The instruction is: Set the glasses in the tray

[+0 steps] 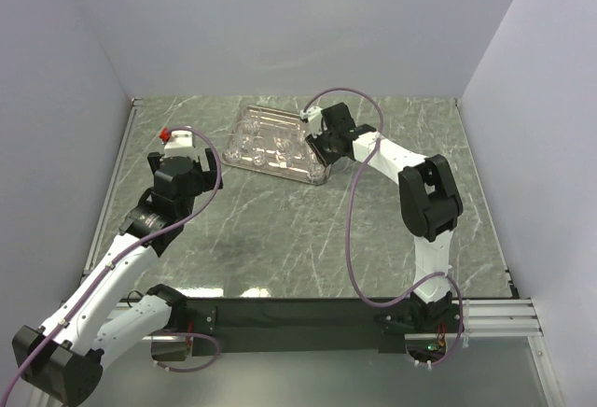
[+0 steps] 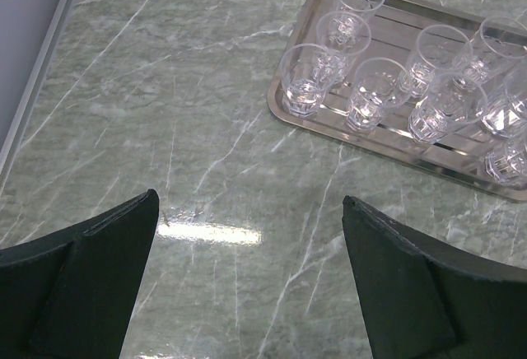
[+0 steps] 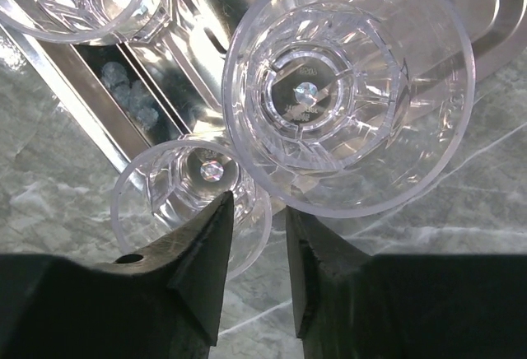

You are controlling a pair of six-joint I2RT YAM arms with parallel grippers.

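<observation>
The silver tray [image 1: 280, 175] lies at the back middle of the table, and several clear glasses [image 1: 270, 146] stand on it. In the left wrist view the glasses [image 2: 366, 100] fill the tray [image 2: 379, 146] at the upper right. My left gripper [image 2: 249, 202] is open and empty over bare marble, short of the tray's left end [image 1: 194, 166]. My right gripper [image 1: 315, 141] is at the tray's right end. Its jaws stand a narrow gap apart [image 3: 259, 202], straddling the rim of one glass [image 3: 165, 186] from above. A larger-looking glass [image 3: 346, 87] stands just beyond on the tray [image 3: 486, 13].
The table is green marble with a metal rail along its left edge [image 2: 33, 87]. White walls close in the back and both sides. A black strip [image 1: 298, 314] runs along the near edge between the arm bases.
</observation>
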